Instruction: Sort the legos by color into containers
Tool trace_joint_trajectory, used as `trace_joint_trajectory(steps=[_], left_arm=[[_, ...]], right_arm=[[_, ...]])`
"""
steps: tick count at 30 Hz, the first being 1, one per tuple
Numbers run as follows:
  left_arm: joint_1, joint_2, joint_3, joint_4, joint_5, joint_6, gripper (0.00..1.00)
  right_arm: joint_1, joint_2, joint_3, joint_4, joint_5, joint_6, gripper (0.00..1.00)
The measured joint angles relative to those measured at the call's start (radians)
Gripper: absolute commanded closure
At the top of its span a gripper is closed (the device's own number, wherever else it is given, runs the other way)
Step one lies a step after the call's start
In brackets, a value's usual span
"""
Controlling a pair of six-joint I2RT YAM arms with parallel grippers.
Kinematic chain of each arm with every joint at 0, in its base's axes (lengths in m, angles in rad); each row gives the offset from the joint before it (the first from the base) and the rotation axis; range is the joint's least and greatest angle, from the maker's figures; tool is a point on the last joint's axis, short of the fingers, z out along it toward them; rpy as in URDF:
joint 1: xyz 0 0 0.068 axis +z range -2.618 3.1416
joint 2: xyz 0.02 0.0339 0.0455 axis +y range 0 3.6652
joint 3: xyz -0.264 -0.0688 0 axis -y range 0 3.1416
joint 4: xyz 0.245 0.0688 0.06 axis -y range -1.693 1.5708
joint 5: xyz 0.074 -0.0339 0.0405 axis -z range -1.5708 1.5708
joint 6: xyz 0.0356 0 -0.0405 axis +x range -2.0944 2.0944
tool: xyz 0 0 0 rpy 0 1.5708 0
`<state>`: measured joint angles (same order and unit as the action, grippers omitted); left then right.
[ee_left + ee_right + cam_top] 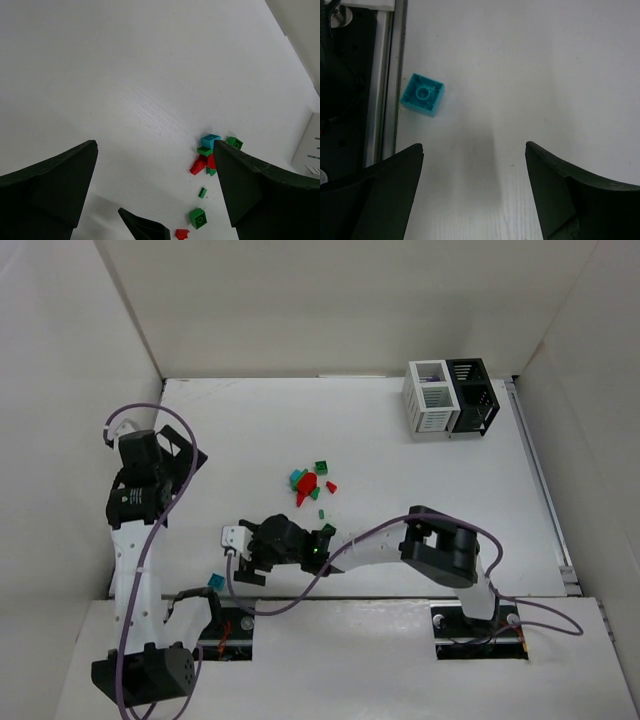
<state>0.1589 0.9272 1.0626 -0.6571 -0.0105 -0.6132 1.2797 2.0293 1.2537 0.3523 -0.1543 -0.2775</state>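
**Left pincer** (155, 190): spread wide, nothing between the fingers. It sits at the left of the table (400, 470).

**Right pincer** (475, 190): spread and empty, at the near edge, left of centre. Your top view shows it from above, with the black fingers in sight.

**Legos** (312, 483): a mid-table pile of red, green and teal. The bricks overlap, so you cannot count them.
- A teal brick (422, 95) lies alone at the near edge, clear of the right pincer.
- A red brick (181, 233) is cut off by the frame.

**Containers** (450, 398): white bin (430, 398) and black bin (472, 395), joined, at the far right. You cannot make out the contents.
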Motion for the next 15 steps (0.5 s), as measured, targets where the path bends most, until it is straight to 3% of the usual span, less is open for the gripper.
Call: trace_joint_trajectory(steps=[15], left_arm=[[0.000,-0.041,-0.074,0.001,-0.002,0.007,0.00]], right_arm=[[0.108,0.168,0.051,0.134,0.069,-0.025,0.08]])
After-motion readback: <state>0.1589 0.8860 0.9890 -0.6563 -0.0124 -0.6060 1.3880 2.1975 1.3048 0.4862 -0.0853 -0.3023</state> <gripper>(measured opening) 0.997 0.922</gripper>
